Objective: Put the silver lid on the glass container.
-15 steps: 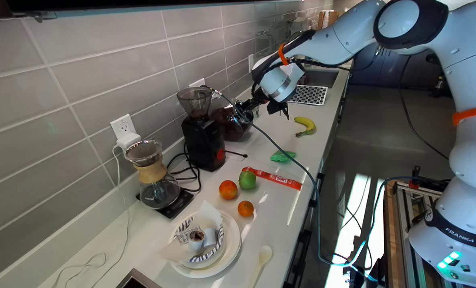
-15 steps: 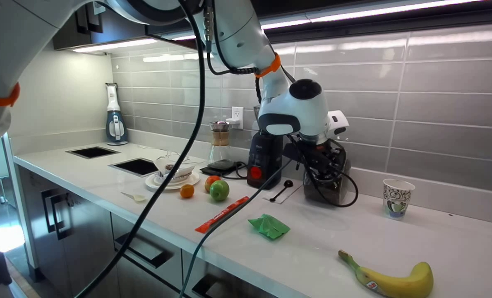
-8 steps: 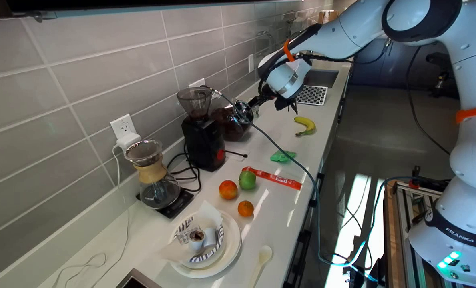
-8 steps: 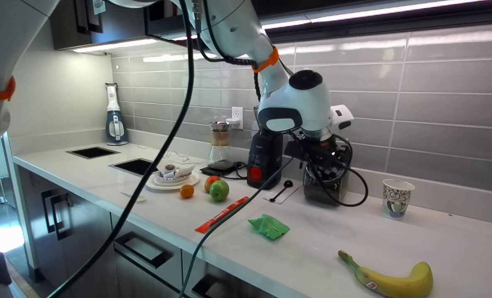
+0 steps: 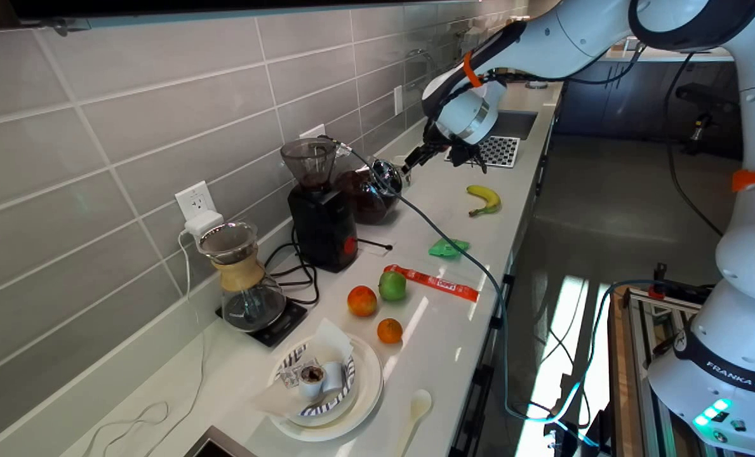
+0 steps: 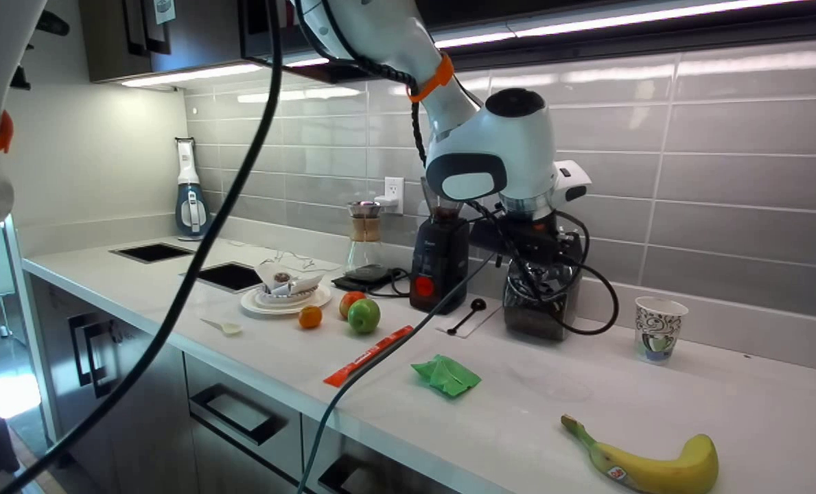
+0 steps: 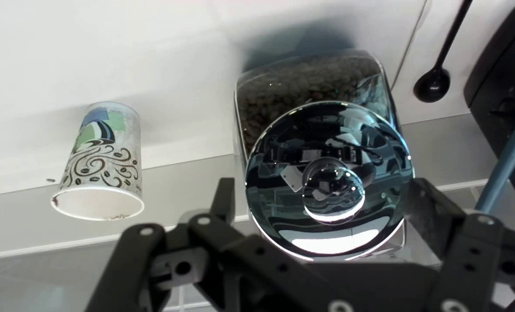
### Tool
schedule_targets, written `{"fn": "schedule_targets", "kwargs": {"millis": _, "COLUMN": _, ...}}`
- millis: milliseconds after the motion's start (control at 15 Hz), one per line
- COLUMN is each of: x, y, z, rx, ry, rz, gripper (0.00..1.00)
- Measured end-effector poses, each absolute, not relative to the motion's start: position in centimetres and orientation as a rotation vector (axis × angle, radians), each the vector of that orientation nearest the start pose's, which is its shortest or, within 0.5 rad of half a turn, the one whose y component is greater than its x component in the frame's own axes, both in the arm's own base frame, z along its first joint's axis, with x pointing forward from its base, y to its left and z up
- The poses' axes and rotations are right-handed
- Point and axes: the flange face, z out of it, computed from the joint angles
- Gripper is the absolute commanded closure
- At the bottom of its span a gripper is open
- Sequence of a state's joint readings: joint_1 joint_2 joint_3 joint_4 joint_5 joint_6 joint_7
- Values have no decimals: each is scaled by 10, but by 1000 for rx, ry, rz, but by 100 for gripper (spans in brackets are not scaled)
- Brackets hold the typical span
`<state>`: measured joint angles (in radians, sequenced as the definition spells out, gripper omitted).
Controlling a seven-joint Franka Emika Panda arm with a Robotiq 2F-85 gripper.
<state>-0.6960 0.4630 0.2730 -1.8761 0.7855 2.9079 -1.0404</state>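
Note:
The silver lid (image 7: 331,238) is mirror-like and round with a ball knob. It sits over the slanted mouth of the glass container (image 7: 300,82), a squat clear jar with dark beans inside. In an exterior view the lid (image 5: 387,176) covers the opening of the container (image 5: 364,204). Elsewhere the container (image 6: 538,324) shows partly behind the gripper and cables. My gripper (image 7: 322,195) is open and empty, its fingers wide on either side of the lid in the wrist view. In an exterior view the gripper (image 5: 446,166) is apart from the lid, up and to the right.
A black grinder (image 5: 323,222) stands beside the container, with a black scoop (image 7: 432,84) near it. A paper cup (image 6: 660,329) stands on its other side. A banana (image 5: 485,200) and green packet (image 6: 447,375) lie forward. A blue cable (image 5: 440,231) crosses the counter.
My gripper has risen and drawn back from the lid, moving up and to the right in an exterior view. The lid and the container have stayed in place.

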Motion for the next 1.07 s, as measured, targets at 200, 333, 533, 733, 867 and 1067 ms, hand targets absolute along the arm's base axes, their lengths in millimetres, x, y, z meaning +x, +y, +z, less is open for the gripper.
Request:
{"fn": "schedule_targets", "kwargs": {"millis": 200, "x": 571, "y": -337, "z": 334, "rx": -2934, "ry": 242, "rz": -956, "gripper": 0}}
{"fn": "schedule_targets", "kwargs": {"millis": 333, "x": 565, "y": -344, "z": 346, "rx": -2951, "ry": 260, "rz": -880, "gripper": 0}}
{"fn": "schedule_targets", "kwargs": {"millis": 533, "x": 557, "y": -345, "z": 363, "rx": -2973, "ry": 274, "rz": -770, "gripper": 0}}
{"fn": "schedule_targets", "kwargs": {"millis": 733, "x": 552, "y": -341, "z": 376, "rx": -2991, "ry": 271, "rz": -669, "gripper": 0}}
{"fn": "schedule_targets", "kwargs": {"millis": 867, "x": 550, "y": -340, "z": 383, "rx": -3015, "ry": 277, "rz": -621, "gripper": 0}}
{"fn": "schedule_targets", "kwargs": {"millis": 1067, "x": 547, "y": -339, "z": 388, "rx": -3060, "ry": 290, "rz": -547, "gripper": 0}}
